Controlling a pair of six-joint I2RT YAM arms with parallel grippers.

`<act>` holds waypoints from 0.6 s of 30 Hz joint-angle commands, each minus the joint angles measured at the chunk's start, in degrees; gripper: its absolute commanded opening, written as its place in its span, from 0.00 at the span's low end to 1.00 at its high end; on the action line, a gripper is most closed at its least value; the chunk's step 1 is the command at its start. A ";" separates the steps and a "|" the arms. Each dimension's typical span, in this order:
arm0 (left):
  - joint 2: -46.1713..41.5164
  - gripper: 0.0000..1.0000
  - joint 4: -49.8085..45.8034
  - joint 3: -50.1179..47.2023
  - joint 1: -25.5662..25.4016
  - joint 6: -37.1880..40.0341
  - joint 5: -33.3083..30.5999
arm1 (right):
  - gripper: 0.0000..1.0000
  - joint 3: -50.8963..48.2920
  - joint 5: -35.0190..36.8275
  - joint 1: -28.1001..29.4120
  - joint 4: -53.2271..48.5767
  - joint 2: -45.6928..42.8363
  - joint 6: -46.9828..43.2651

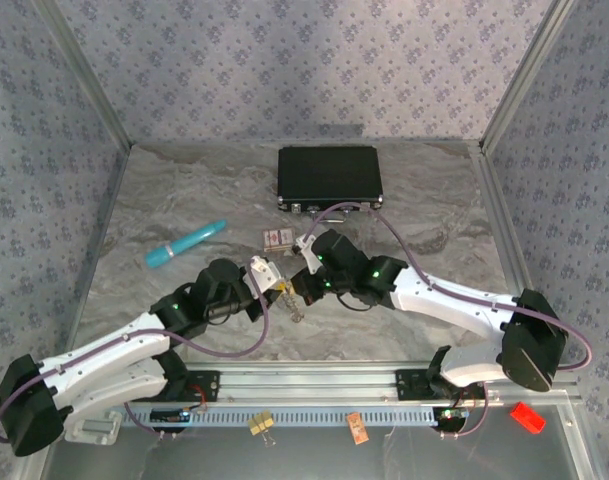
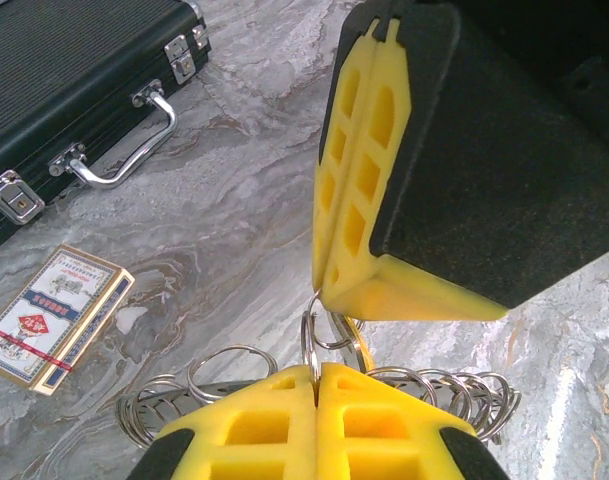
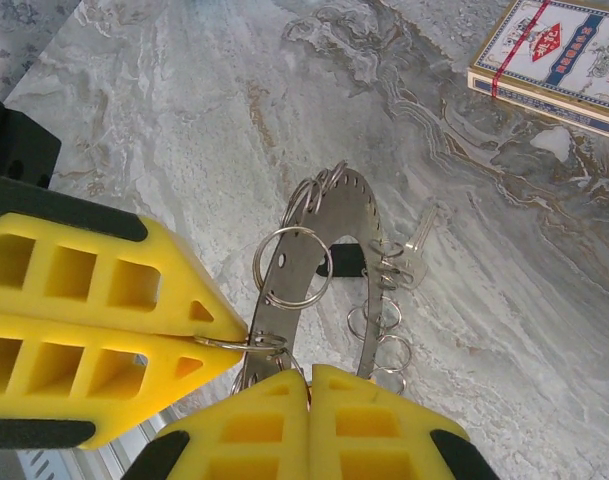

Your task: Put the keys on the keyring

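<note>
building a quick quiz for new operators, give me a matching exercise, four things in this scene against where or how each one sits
Things:
1 black case
2 card box
3 teal tube
4 keyring

Places or states:
a lying alone on the left side of the table
b pinched between left gripper and right gripper
c shut, at the far edge
d flat, just in front of the case

Pairs: 1-c, 2-d, 3-a, 4-b

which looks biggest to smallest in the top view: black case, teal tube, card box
1. black case, clearly largest
2. teal tube, longer than the box but thinner, so a close call
3. card box
</note>
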 commanded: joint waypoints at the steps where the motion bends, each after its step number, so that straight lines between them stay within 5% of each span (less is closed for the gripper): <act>1: -1.18 0.00 2.50 -0.13 -0.68 0.78 0.74 | 0.00 -0.60 3.43 -1.07 -0.29 -0.06 1.76; 16: -5.19 0.00 18.15 -7.30 -0.68 3.16 4.53 | 0.00 1.62 -12.40 -5.11 -3.93 4.14 -3.17; 18: -5.18 0.00 20.23 -8.05 -0.70 3.83 5.08 | 0.07 2.27 -12.63 -5.82 -5.46 4.05 -3.99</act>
